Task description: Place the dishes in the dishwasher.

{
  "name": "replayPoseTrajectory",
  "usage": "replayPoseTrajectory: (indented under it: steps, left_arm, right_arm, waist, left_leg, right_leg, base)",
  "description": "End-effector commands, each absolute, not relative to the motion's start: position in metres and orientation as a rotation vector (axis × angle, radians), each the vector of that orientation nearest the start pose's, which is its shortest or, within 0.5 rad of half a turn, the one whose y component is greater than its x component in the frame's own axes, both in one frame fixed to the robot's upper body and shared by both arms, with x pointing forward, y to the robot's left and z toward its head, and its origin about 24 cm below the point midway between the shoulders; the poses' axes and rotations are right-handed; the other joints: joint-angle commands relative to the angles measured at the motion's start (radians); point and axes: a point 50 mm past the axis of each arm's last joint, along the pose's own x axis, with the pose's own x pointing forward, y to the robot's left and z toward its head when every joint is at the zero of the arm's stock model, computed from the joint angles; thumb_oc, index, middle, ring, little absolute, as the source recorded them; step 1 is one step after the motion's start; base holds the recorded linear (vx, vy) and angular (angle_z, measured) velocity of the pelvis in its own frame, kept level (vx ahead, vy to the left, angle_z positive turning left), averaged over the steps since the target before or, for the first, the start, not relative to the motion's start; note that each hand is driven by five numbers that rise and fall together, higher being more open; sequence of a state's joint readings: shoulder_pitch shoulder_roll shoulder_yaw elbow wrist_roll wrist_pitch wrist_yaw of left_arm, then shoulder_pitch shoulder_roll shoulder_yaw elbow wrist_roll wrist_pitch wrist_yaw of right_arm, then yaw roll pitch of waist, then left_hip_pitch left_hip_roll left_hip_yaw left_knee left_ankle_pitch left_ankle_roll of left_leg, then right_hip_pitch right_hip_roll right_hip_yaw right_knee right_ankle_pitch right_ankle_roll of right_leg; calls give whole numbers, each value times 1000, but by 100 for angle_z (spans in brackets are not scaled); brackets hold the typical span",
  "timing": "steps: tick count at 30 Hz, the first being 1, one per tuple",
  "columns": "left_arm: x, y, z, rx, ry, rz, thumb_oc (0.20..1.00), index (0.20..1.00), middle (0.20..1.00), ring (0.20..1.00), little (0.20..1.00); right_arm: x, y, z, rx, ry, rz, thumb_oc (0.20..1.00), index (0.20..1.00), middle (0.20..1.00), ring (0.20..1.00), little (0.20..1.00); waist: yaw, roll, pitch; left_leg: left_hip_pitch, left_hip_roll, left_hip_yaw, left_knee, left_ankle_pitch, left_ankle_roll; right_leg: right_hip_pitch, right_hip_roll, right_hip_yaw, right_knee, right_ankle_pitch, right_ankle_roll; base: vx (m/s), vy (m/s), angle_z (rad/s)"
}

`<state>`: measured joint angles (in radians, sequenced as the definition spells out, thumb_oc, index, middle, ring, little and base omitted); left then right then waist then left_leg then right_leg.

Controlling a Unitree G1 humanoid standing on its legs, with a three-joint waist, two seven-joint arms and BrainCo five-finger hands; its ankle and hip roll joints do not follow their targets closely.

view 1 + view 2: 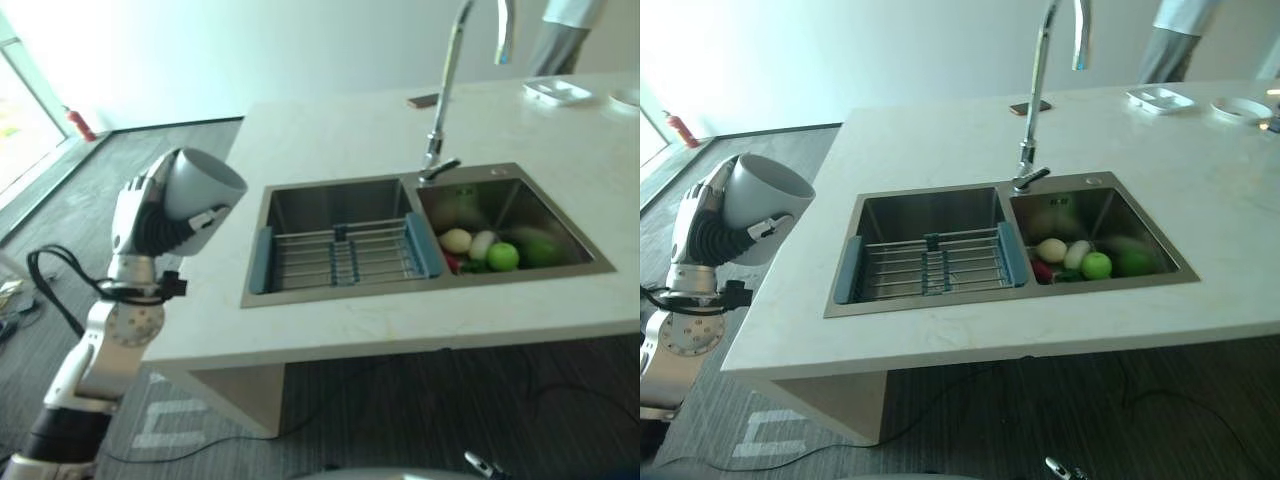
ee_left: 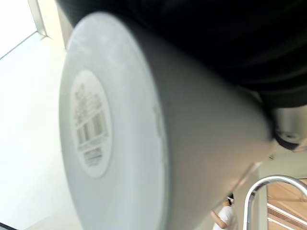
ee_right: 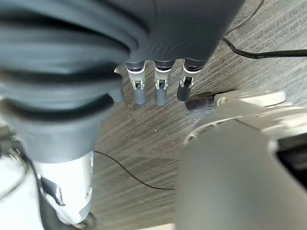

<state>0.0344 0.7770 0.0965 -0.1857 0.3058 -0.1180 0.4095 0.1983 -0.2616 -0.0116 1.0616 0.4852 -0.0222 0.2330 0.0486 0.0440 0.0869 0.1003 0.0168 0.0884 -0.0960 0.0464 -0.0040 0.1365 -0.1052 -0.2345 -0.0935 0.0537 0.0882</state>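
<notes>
Off the counter's left edge, left hand had its fingers curled round a white cup, held up on its side. Right hand hung loose-fingered, empty. Looked like the carry step; next needs finding the dishwasher

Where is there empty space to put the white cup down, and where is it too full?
The left hand holds the cup. Bare spots: the counter behind the sink, left of the faucet, and the strip in front. The left basin's rack is free too. The right basin is crowded with fruit.
</notes>
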Motion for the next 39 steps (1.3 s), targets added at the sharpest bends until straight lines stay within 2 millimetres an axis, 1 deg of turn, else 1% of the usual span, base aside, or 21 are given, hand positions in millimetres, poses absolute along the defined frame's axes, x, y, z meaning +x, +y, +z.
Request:
replayPoseTrajectory:
  steps: [1, 4, 7, 8, 9, 11, 12, 14, 16, 19, 20, 23, 25, 29, 32, 33, 34, 35, 36, 37, 39]
  left_arm:
    - [235, 276, 207, 1011, -727, 488, 200, 200, 200, 200, 200]
    - [217, 292, 202, 990, -739, 589, 200, 200, 200, 200, 200]
    - [213, 295, 198, 956, -763, 609, 200, 200, 200, 200, 200]
    - [211, 294, 195, 947, -785, 619, 200, 200, 200, 200, 200]
    - [210, 294, 192, 941, -787, 627, 200, 200, 200, 200, 200]
    - [211, 293, 190, 936, -798, 635, 200, 200, 200, 200, 200]
    - [213, 290, 188, 932, -802, 628, 200, 200, 200, 200, 200]
    - [217, 287, 187, 889, -804, 607, 200, 200, 200, 200, 200]
    - [221, 284, 186, 841, -796, 574, 200, 200, 200, 200, 200]
    - [227, 274, 186, 799, -809, 498, 200, 200, 200, 200, 200]
    - [233, 264, 189, 810, -828, 447, 200, 200, 200, 200, 200]
    - [236, 259, 190, 824, -834, 439, 200, 200, 200, 200, 200]
    - [236, 257, 192, 845, -834, 424, 200, 200, 200, 200, 200]
    - [236, 261, 194, 861, -792, 420, 200, 200, 200, 200, 200]
    - [240, 263, 193, 854, -758, 424, 200, 200, 200, 200, 200]
    - [242, 262, 192, 846, -756, 414, 200, 200, 200, 200, 200]
    - [246, 261, 192, 825, -751, 406, 200, 200, 200, 200, 200]
    - [248, 258, 192, 815, -759, 390, 200, 200, 200, 200, 200]
    - [255, 251, 190, 771, -755, 361, 200, 200, 200, 200, 200]
    - [256, 251, 190, 769, -746, 366, 200, 200, 200, 200, 200]
    - [258, 247, 189, 746, -718, 336, 200, 200, 200, 200, 200]
  right_arm:
    - [72, -253, -152, 302, 1072, -237, 1000, 1000, 1000, 1000, 1000]
    - [70, -261, -152, 251, 1102, -209, 1000, 1000, 1000, 1000, 1000]
    - [67, -267, -152, 222, 1129, -227, 1000, 1000, 1000, 1000, 1000]
    - [67, -268, -152, 196, 1140, -221, 1000, 1000, 1000, 1000, 1000]
    - [69, -270, -151, 193, 1143, -232, 1000, 1000, 1000, 1000, 1000]
    - [68, -270, -152, 239, 1167, -256, 1000, 1000, 1000, 1000, 1000]
    - [66, -271, -152, 272, 1178, -270, 1000, 1000, 1000, 1000, 1000]
    - [61, -271, -153, 324, 1196, -280, 1000, 1000, 1000, 1000, 1000]
    - [55, -269, -155, 382, 1211, -268, 1000, 1000, 1000, 1000, 1000]
    - [50, -266, -156, 440, 1210, -292, 1000, 1000, 1000, 1000, 1000]
    - [48, -268, -156, 429, 1200, -338, 1000, 1000, 1000, 1000, 1000]
    - [49, -259, -158, 499, 1199, -286, 1000, 1000, 1000, 1000, 1000]
    - [49, -247, -160, 555, 1177, -222, 1000, 1000, 1000, 1000, 1000]
    - [57, -241, -159, 526, 1135, -155, 1000, 1000, 1000, 1000, 1000]
    - [66, -236, -157, 487, 1125, -70, 1000, 1000, 1000, 1000, 1000]
    - [66, -236, -157, 475, 1127, -47, 1000, 1000, 1000, 1000, 1000]
    - [66, -235, -157, 460, 1127, -24, 1000, 1000, 1000, 1000, 1000]
    - [65, -235, -157, 465, 1123, -23, 1000, 1000, 1000, 1000, 1000]
    - [61, -236, -157, 461, 1132, -15, 1000, 1000, 1000, 1000, 1000]
    - [60, -237, -157, 455, 1139, -10, 1000, 1000, 1000, 1000, 1000]
    - [52, -241, -158, 478, 1181, -34, 1000, 1000, 1000, 1000, 1000]
  waist:
    - [22, 16, 57]
    - [72, 23, 71]
    - [96, 43, 88]
    - [106, 50, 94]
    - [104, 49, 95]
    - [88, 36, 89]
    - [77, 22, 83]
    - [63, 3, 78]
    - [50, -1, 68]
    - [18, 4, 48]
    - [-16, 10, 47]
    - [-11, 11, 55]
    - [10, 9, 70]
    - [28, 8, 79]
    - [20, 5, 92]
    - [9, 2, 95]
    - [-4, -1, 94]
    - [-11, -7, 96]
    - [-40, -20, 78]
    - [-42, -25, 74]
    - [-42, -33, 60]
  left_leg:
    - [21, 48, -9, 58, -120, -39]
    - [-37, 58, -43, 128, -112, -71]
    - [-100, 72, -50, 92, -32, -109]
    - [-119, 83, -31, 77, -7, -127]
    - [-122, 87, 6, 90, -10, -129]
    - [-116, 85, 90, 170, -58, -108]
    - [-99, 89, 117, 226, -116, -100]
    - [-77, 89, 154, 305, -186, -69]
    - [-36, 96, 179, 340, -208, -64]
    - [58, 99, 223, 282, -236, -63]
    - [120, 90, 250, 181, -251, -54]
    - [119, 64, 222, 161, -258, -41]
    - [108, 25, 195, 166, -282, -11]
    - [89, 6, 186, 192, -295, 13]
    - [70, -12, 152, 209, -296, 39]
    - [64, -21, 121, 209, -297, 47]
    - [57, -25, 85, 203, -292, 54]
    - [43, -27, 80, 199, -267, 57]
    - [34, -35, -23, 166, -250, 56]
    - [30, -38, -34, 162, -244, 55]
    - [20, -30, -81, 155, -236, 47]
  right_leg:
    - [36, -3, -42, 73, -164, 16]
    - [44, 4, -80, 61, -164, -6]
    - [66, 23, -116, 24, -155, -7]
    - [72, 19, -146, 15, -154, -3]
    - [68, 8, -180, 16, -147, 1]
    - [43, -23, -233, 36, -134, 0]
    - [39, -38, -236, 47, -142, 0]
    - [9, -64, -262, 79, -128, -3]
    - [-24, -75, -292, 109, -120, -10]
    - [-71, -92, -335, 137, -92, 0]
    - [-110, -134, -343, 170, -50, 47]
    - [-116, -156, -338, 173, -23, 74]
    - [-113, -217, -346, 183, 26, 102]
    - [-103, -261, -352, 227, 24, 96]
    - [-120, -272, -266, 310, -5, 85]
    - [-135, -259, -200, 332, -10, 87]
    - [-146, -229, -126, 338, -37, 84]
    - [-154, -209, -101, 324, -44, 70]
    - [-136, -86, 50, 231, -121, 64]
    - [-140, -76, 66, 220, -116, 65]
    - [-110, -50, 129, 214, -151, 56]
  base:
    - [-42, -135, 14]
    - [-32, -184, 39]
    - [-134, -75, 74]
    - [-247, 18, 82]
    - [-304, 41, 114]
    - [-306, 57, 150]
    - [-257, 67, 135]
    - [-224, 116, 131]
    - [-206, 175, 120]
    - [-175, 372, 83]
    - [-124, 526, 148]
    - [-62, 355, 143]
    - [-89, 438, 66]
    - [-76, 278, 26]
    - [-40, 236, 25]
    - [7, 108, 30]
    - [-54, 27, 53]
    - [24, -67, 175]
    - [20, -98, 193]
    - [102, -106, 249]
    - [58, -134, 188]
